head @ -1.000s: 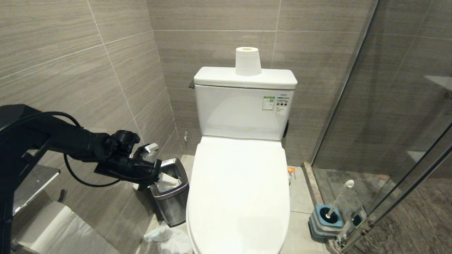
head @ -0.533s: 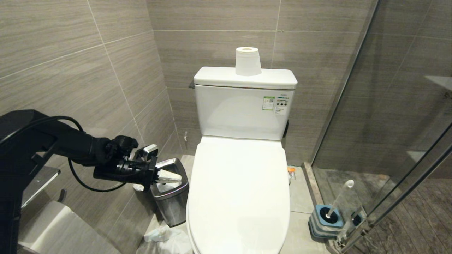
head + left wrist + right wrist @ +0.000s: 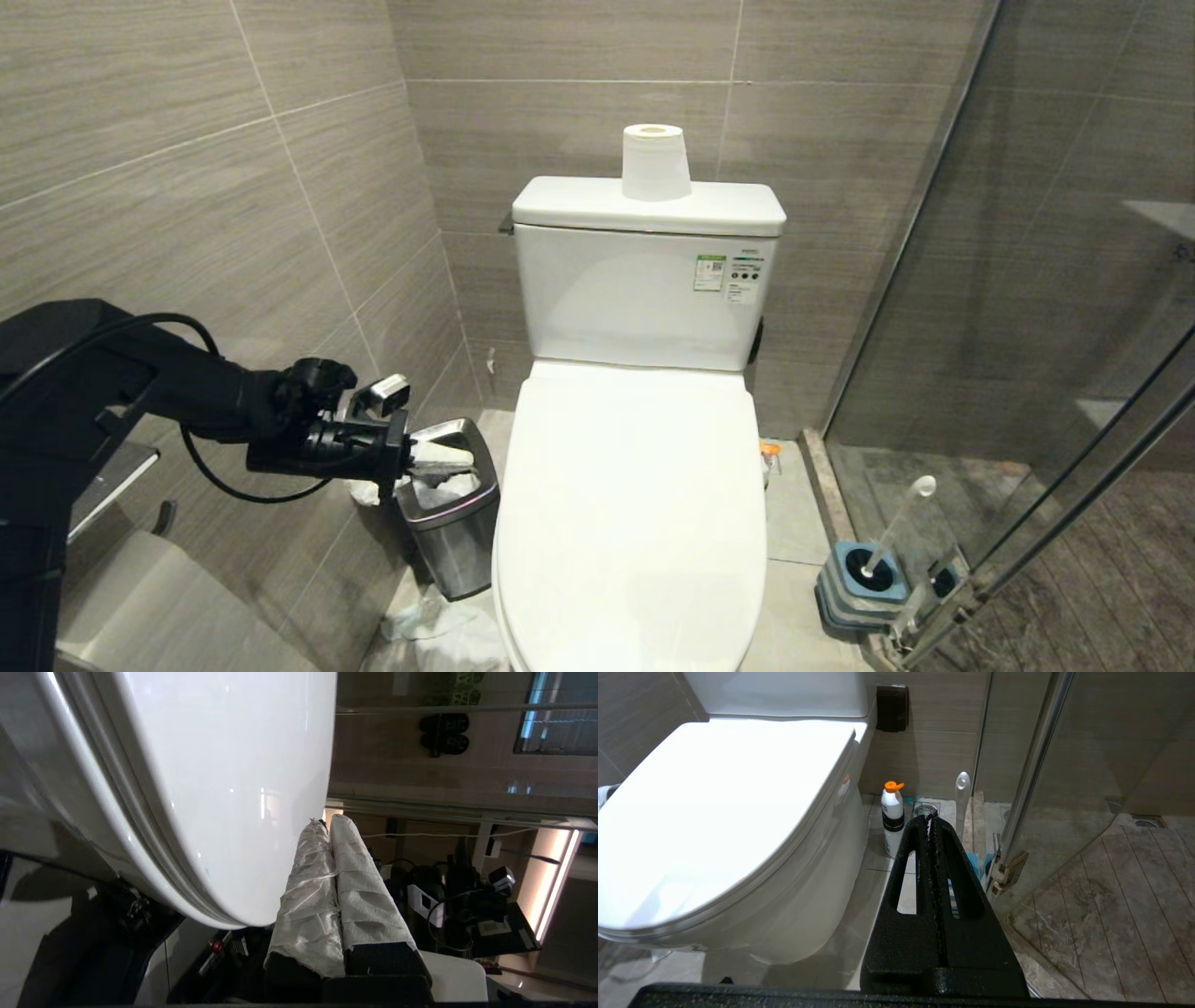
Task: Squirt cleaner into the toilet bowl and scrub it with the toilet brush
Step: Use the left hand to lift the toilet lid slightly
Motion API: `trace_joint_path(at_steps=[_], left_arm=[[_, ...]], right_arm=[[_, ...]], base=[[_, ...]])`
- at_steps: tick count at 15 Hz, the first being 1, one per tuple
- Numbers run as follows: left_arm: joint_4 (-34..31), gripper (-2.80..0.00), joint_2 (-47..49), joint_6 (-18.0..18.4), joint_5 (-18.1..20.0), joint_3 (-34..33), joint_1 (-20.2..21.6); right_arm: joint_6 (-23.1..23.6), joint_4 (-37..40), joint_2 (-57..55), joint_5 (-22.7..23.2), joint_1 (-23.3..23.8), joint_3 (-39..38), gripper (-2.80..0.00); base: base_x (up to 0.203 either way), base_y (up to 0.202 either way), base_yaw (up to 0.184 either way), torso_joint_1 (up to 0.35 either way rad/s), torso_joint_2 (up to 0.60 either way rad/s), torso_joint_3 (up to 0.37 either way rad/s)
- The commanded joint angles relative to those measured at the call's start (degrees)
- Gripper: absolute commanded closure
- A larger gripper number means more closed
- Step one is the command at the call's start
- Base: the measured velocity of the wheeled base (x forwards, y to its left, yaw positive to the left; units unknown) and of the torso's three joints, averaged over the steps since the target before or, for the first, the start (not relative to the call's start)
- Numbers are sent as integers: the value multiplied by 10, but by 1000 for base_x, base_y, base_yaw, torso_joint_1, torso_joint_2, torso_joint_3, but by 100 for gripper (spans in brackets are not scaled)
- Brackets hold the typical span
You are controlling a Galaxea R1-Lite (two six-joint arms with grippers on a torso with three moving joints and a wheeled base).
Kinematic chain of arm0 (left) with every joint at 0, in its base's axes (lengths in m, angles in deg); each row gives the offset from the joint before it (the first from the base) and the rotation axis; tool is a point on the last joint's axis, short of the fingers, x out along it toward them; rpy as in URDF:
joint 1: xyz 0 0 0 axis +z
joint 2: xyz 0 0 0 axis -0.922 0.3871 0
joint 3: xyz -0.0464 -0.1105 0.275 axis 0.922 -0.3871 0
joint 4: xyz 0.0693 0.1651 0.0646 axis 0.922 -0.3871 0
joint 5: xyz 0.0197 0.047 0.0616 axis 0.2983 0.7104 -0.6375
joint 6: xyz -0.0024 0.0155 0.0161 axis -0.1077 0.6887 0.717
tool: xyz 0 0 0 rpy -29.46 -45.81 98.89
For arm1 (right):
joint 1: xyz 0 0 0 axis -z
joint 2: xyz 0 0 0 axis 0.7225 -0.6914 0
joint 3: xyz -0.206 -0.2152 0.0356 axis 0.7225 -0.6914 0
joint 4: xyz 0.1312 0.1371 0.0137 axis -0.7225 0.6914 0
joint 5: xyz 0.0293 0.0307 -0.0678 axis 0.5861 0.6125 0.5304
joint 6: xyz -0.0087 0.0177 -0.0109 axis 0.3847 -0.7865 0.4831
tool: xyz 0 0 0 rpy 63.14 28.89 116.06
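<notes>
A tiled bathroom corner seen from above. The white toilet bowl point(image 3: 630, 523) stands in the middle with its lid down flat over the seat, against a white cistern point(image 3: 644, 289) that carries a roll of toilet paper point(image 3: 655, 163) on top.

On the left, the robot's black left arm reaches toward the toilet at about lid height. Its left hand point(image 3: 446, 457) has paper-wrapped fingers point(image 3: 327, 891) pressed together, closed with nothing between them. The fingertips hover over the open top of a small steel waste bin point(image 3: 453, 537) that stands on the floor just beside the toilet's left side. In the left wrist view the fingertips lie close to the curved edge of the lid; whether they touch it cannot be told. Crumpled white paper point(image 3: 439, 635) lies on the floor in front of the bin.

The right hand point(image 3: 930, 817) shows only in its own wrist view: two black fingers shut tight on nothing, held low to the right of the toilet and pointing toward the back wall.

The toilet brush point(image 3: 896, 527) stands in its blue-topped square grey holder point(image 3: 864, 583) on the floor to the right of the toilet, beside the glass shower door point(image 3: 1074, 327); its pale stick leans slightly. A white bottle with an orange cap point(image 3: 893, 819) stands upright on the floor between the toilet and the brush, close to the wall.
</notes>
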Motion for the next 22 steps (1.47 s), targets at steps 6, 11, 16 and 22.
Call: trace_joint_path(at_steps=[6,11,16,22], left_arm=[[12,0,0,2,128,-51,28],[-33,0,1,20,149,-52,9],[-51,0,1,35,149,-51,4],[-14,0,-8,54,120,-66,19]], right_arm=[[0,0,0,0,0,0,0],[0,0,0,0,0,0,0],[0,0,0,0,0,0,0],[0,0,0,0,0,0,0]], base=[[0,0,0,0,0,0],[0,0,0,0,0,0],[0,0,0,0,0,0],[0,0,0,0,0,0]])
